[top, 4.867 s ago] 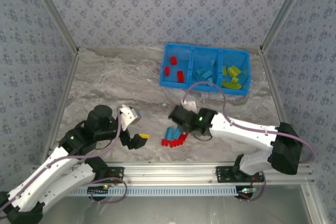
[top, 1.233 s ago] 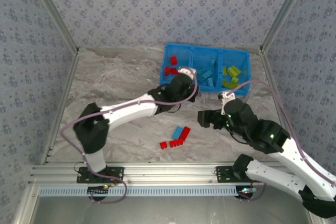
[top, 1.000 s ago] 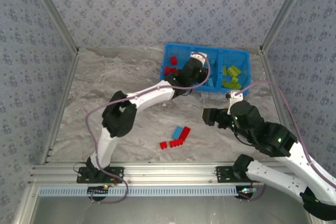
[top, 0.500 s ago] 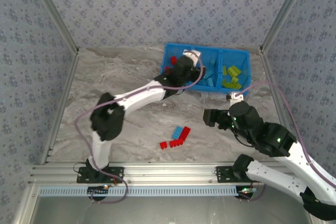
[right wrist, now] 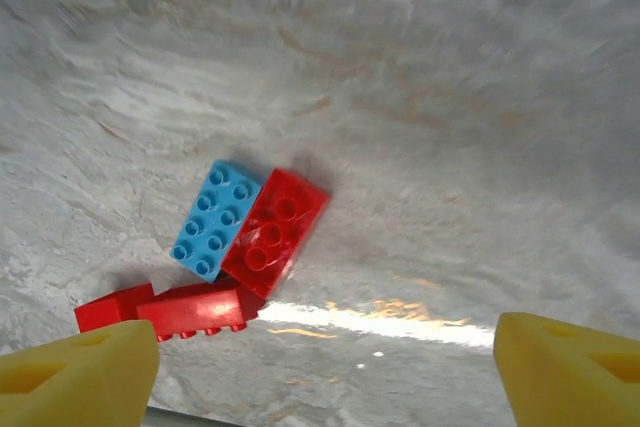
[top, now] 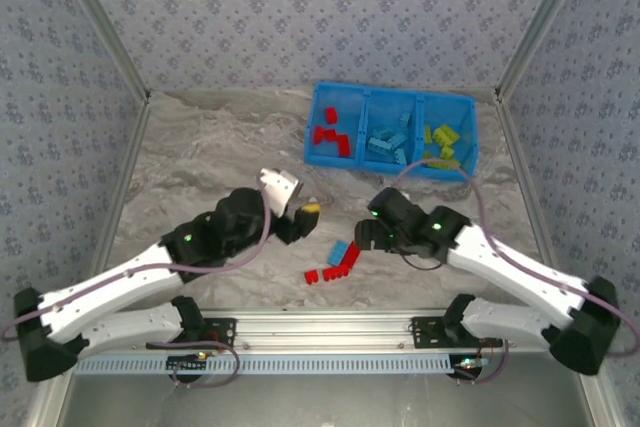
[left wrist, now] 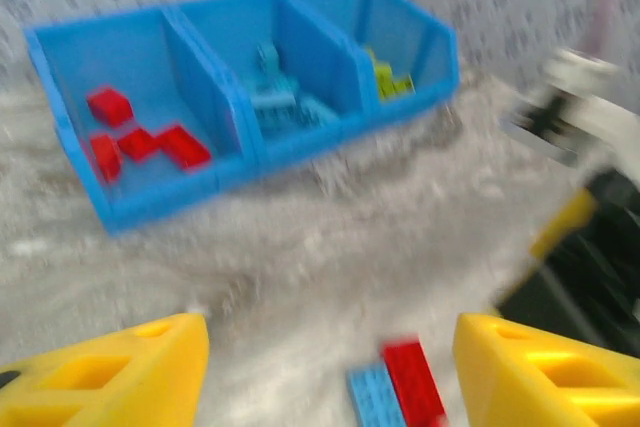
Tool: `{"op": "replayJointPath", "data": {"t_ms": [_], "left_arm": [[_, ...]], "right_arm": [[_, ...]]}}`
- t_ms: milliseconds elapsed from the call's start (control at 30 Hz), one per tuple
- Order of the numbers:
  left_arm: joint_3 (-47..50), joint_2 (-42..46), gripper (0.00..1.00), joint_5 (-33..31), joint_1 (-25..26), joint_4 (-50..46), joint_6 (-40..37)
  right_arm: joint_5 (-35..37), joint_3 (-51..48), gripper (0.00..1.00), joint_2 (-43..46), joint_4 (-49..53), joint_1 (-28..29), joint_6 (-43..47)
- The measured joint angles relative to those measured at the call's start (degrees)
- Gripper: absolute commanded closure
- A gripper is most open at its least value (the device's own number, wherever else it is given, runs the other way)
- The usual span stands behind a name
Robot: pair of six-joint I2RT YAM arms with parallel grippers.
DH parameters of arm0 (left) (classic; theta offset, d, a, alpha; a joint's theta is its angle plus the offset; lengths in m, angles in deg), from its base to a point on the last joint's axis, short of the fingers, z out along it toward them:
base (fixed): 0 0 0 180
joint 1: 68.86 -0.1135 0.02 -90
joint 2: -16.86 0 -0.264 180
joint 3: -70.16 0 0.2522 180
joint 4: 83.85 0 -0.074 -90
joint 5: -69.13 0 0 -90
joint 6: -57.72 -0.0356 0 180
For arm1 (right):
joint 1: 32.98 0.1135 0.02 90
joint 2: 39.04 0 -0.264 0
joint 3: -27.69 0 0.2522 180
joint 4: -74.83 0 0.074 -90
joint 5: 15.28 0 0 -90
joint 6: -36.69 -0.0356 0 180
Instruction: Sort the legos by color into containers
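The blue tray (top: 366,160) stands at the back; its left compartment holds red legos (top: 330,135), the middle light blue ones (top: 388,140), the right yellow-green ones (top: 440,143). A light blue brick (top: 338,251) and red bricks (top: 340,267) lie loose on the table. My left gripper (top: 303,217) hovers just left of them, open and empty, with the blue brick (left wrist: 375,397) and a red brick (left wrist: 415,382) beyond its yellow fingertips (left wrist: 110,377). My right gripper (top: 365,235) hangs open just right of the pile, above the blue brick (right wrist: 215,219) and red bricks (right wrist: 272,232).
The left wrist view shows the tray (left wrist: 160,202) ahead across bare marbled tabletop. Patterned walls and metal posts enclose the table. The right gripper's dark body (left wrist: 600,257) sits close on the left gripper's right side.
My left arm pulled back from the tray to the table's middle and its jaws opened. My right arm swung left and down toward the loose pile.
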Motion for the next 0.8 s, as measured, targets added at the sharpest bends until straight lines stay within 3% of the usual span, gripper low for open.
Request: {"op": "replayJointPath", "data": {"t_ms": [200,367,567,800], "left_arm": [[3.1,11.5,0.18,6.3,2.6,-14.5,-4.9],[5.6,17.5,0.14,6.9,2.6,-17.4,-5.9],[7.1,16.1,0.11,7.7,2.6,-17.8,-6.0],[7.1,15.0,0.1,7.8,2.6,-17.8,-6.6]], "right_arm": [[-7.1,-5.7,0.35,-11.1,-13.2,0.1,-5.8],[-8.7,-6.1,0.41,-16.8,-18.0,0.9,-8.6],[-8.6,-6.3,0.52,-19.4,-19.8,1.6,-11.1],[-6.8,-6.3,0.56,-19.4,-19.6,2.0,-12.9]]}}
